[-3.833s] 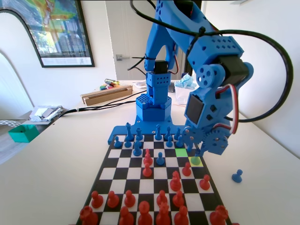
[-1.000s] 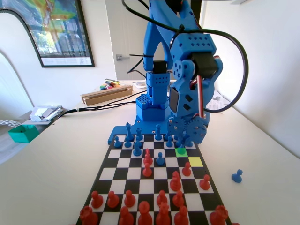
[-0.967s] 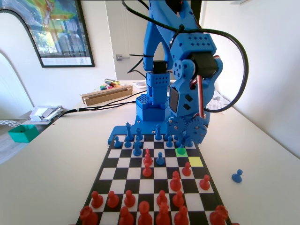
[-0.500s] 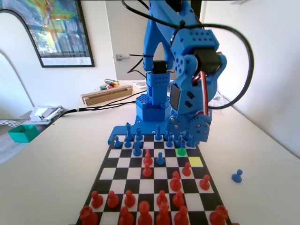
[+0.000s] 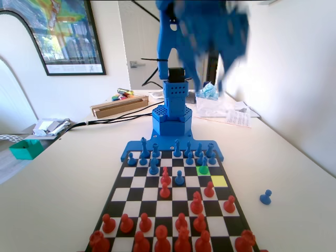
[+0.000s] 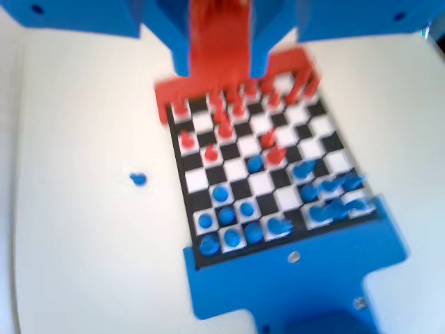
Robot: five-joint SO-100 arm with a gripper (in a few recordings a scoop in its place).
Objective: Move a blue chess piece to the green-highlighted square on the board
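Observation:
A small blue pawn (image 5: 203, 168) stands upright on the green-highlighted square (image 5: 203, 171), at the right of the board (image 5: 137, 182) two rows from the blue edge piece in the fixed view. My gripper (image 5: 219, 44) is high above the board's far end, a motion-blurred blue mass well clear of the pawn. In the wrist view the board (image 6: 240, 170) lies far below, and my gripper (image 6: 219, 38) shows two blue jaws apart at the top edge with nothing held between them. The blur hides the green square there.
The pale yellow square (image 5: 219, 181) lies bare just in front of the green one. Red pieces (image 5: 181, 223) fill the near rows and blue pieces (image 5: 152, 157) the far rows. One blue pawn (image 5: 266, 197) stands on the table right of the board, also the blue pawn (image 6: 138, 179).
The gripper carried the pawn from the yellow square to the green one, let it go, and has now swung quickly up and away. The pawn stays on the green square.

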